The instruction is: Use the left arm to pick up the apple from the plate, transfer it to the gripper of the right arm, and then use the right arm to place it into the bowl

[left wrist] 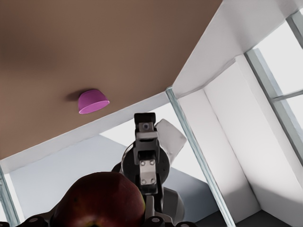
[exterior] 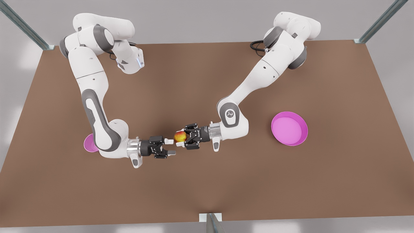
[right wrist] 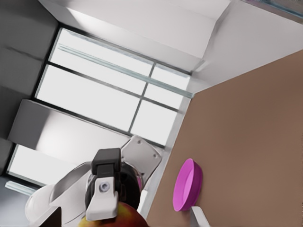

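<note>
The left end effector (exterior: 181, 138) is clamped on the apple (exterior: 180, 136), one finger on each side of it, and holds it above the middle of the brown desk (exterior: 207, 181). The apple is red with yellow patches; in the left wrist view it (left wrist: 102, 201) sits close to the camera. The right end effector (exterior: 171, 146) faces the apple from the opposite side, fingers spread; one fingertip (exterior: 168, 141) lies just beside the apple, and the other lies farther from it. Neither visibly presses on the fruit. The plate (exterior: 289, 128) rests on the desk well apart from the apple, on the left arm's side, and nothing lies in it. The bowl (exterior: 89, 144) stands well apart from the apple on the right arm's side, partly hidden behind that arm's elbow. In the left wrist view the bowl (left wrist: 93, 101) is seen beyond the apple.
</note>
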Controlling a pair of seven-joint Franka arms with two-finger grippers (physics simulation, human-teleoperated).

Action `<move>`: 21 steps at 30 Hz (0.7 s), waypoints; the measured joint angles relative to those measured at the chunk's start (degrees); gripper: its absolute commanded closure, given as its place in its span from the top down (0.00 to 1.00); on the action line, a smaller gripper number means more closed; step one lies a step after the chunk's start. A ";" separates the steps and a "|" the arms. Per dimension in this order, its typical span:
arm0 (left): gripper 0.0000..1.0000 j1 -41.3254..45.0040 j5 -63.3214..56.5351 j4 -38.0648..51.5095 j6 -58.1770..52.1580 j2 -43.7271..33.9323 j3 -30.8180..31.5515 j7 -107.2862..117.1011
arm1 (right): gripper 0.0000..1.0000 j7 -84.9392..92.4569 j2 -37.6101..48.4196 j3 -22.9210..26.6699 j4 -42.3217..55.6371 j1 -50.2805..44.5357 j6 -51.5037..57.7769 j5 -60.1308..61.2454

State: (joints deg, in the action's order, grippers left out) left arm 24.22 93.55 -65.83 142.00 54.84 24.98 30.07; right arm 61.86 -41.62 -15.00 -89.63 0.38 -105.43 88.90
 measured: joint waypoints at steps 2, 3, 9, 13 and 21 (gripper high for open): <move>0.71 -0.04 0.01 -0.01 0.00 0.00 -0.03 0.00 | 1.00 1.00 -0.01 0.00 -0.30 0.04 -0.02 -0.04; 0.71 -0.05 0.00 -0.02 0.00 0.00 -0.03 0.01 | 1.00 1.46 0.07 0.00 -0.55 0.01 -0.01 -0.07; 0.71 -0.13 -0.02 -0.04 0.00 0.00 -0.12 0.03 | 1.00 3.93 1.64 -1.77 -3.75 1.89 1.17 -0.31; 0.71 -0.13 -0.03 -0.04 0.00 0.00 -0.20 0.05 | 1.00 5.24 3.01 -2.08 -5.14 2.08 2.35 -0.38; 0.71 -0.05 -0.03 -0.04 -0.06 0.00 -0.21 0.07 | 1.00 7.55 2.13 -2.04 -5.05 0.56 1.39 -0.29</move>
State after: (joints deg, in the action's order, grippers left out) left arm 24.17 93.52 -65.86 141.94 54.85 24.76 30.14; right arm 69.41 -39.49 -17.04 -94.69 0.94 -104.05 88.62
